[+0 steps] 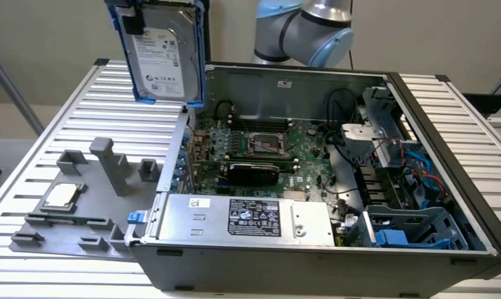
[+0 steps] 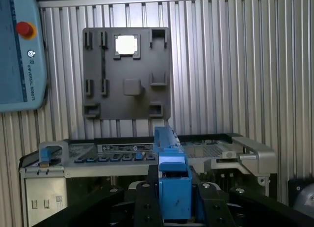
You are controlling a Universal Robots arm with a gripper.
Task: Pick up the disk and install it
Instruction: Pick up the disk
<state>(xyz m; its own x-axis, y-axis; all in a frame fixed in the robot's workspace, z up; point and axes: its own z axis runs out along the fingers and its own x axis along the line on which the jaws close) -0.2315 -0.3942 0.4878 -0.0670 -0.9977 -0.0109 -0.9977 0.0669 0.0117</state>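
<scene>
The disk (image 1: 163,53), a silver-grey hard drive with a white label in a blue plastic carrier, hangs upright in the air above the back left corner of the open computer case (image 1: 317,261). In the wrist view its blue carrier edge (image 2: 172,185) stands between my black fingers (image 2: 145,200). My gripper (image 2: 174,192) is shut on the disk and holds it well above the table, over the case's edge.
Inside the case lie the motherboard (image 1: 262,146), a silver box with a black label (image 1: 250,218) and a blue-grey drive cage (image 1: 412,227). A grey fixture plate (image 1: 76,212) with a small square chip (image 1: 61,196) sits at the exterior view's left. A teach pendant (image 2: 19,50) lies on the slatted table.
</scene>
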